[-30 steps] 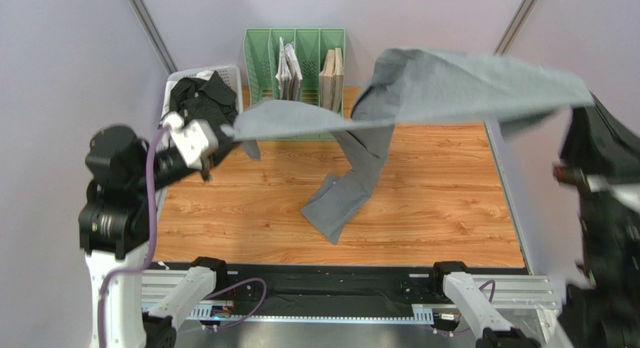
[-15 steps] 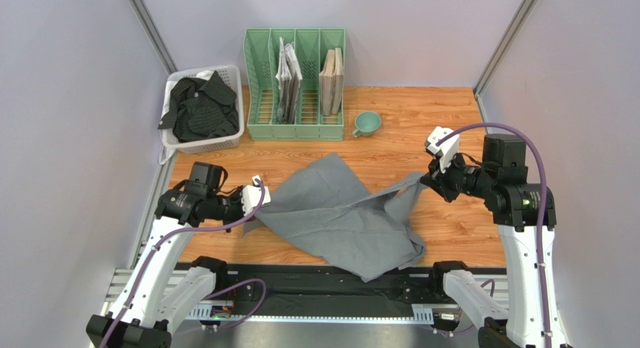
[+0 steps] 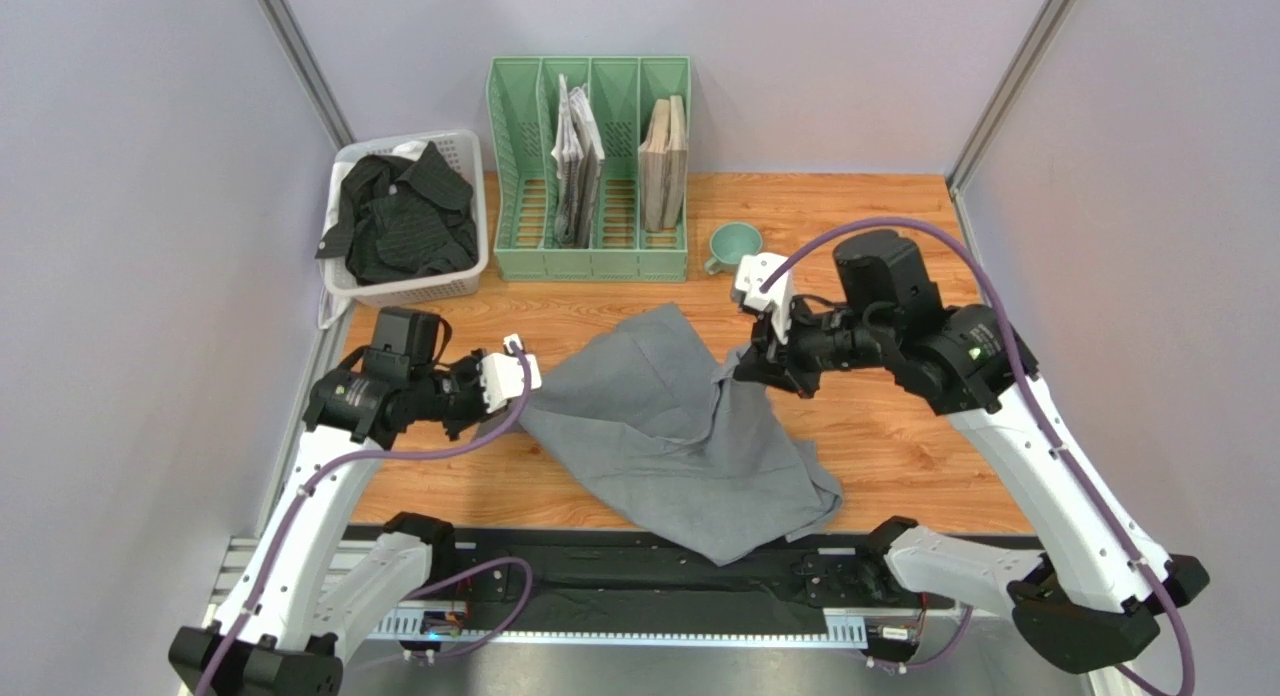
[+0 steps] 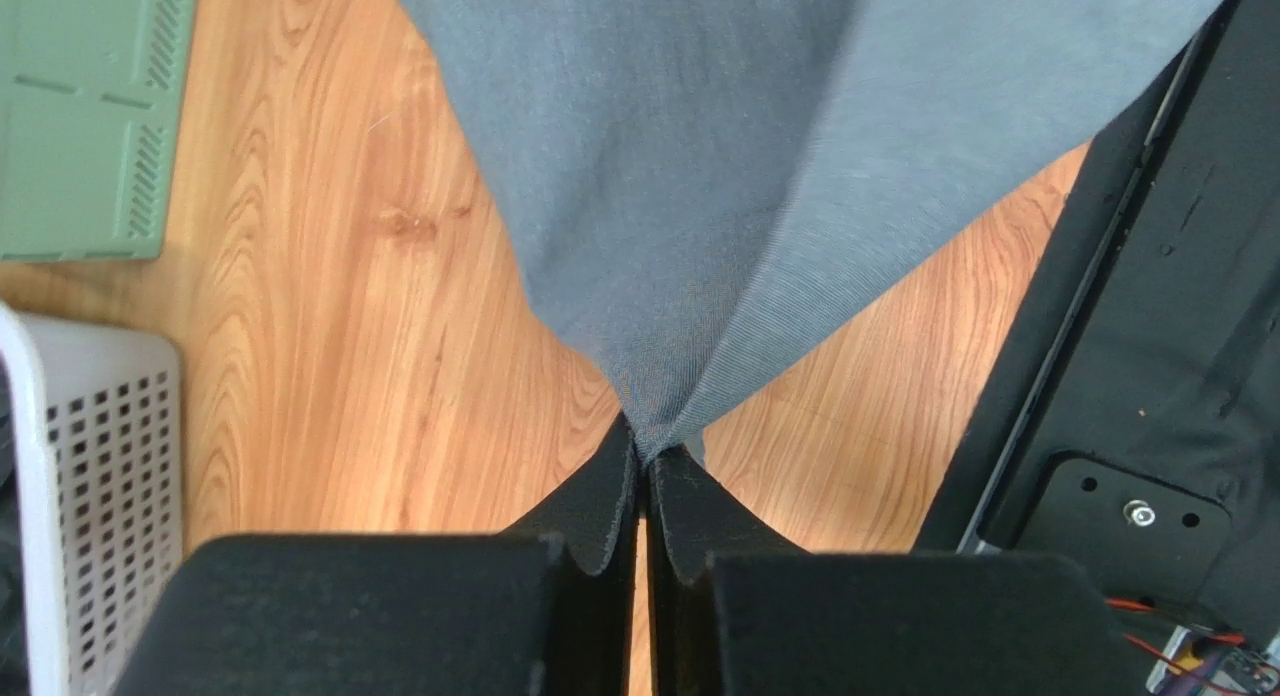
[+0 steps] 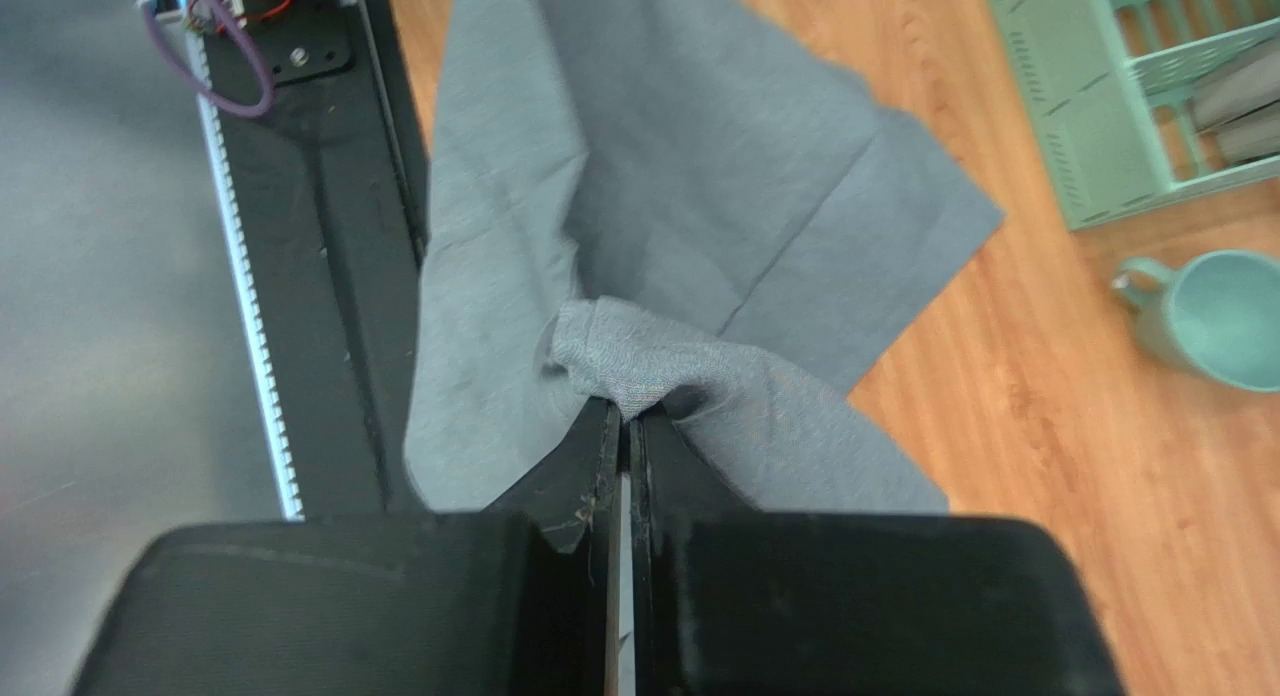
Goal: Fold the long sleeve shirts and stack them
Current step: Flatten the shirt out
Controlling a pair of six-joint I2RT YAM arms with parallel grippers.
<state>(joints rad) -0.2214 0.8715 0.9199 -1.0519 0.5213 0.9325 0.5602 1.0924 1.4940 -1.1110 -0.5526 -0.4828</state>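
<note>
At the back of your light wooden table [image 3: 917, 441] you have a green slotted plastic file rack [image 3: 519, 239] holding papers [image 3: 574, 144] and brown folders [image 3: 663, 153]. A white perforated plastic basket [image 3: 409, 288] stands just left of it, and a small teal mug [image 3: 733, 246] just right.

Seen from above, the grey shirt [image 3: 676, 441] lies bunched at centre, its sleeves lost in its own folds. At upper left the black shirt [image 3: 398, 216] is crumpled in the white basket [image 3: 409, 293]; its lower layers are hidden and any stripes are too fine to see. The contents of the green file rack [image 3: 519, 156] are too small to identify. The left wrist view cuts the grey cloth at the top edge, and the right wrist view cuts the teal cup [image 5: 1210, 314] at the right edge. The cloth nipped inside the left gripper [image 4: 648, 479] and the right gripper [image 5: 621, 426] is hidden.
</note>
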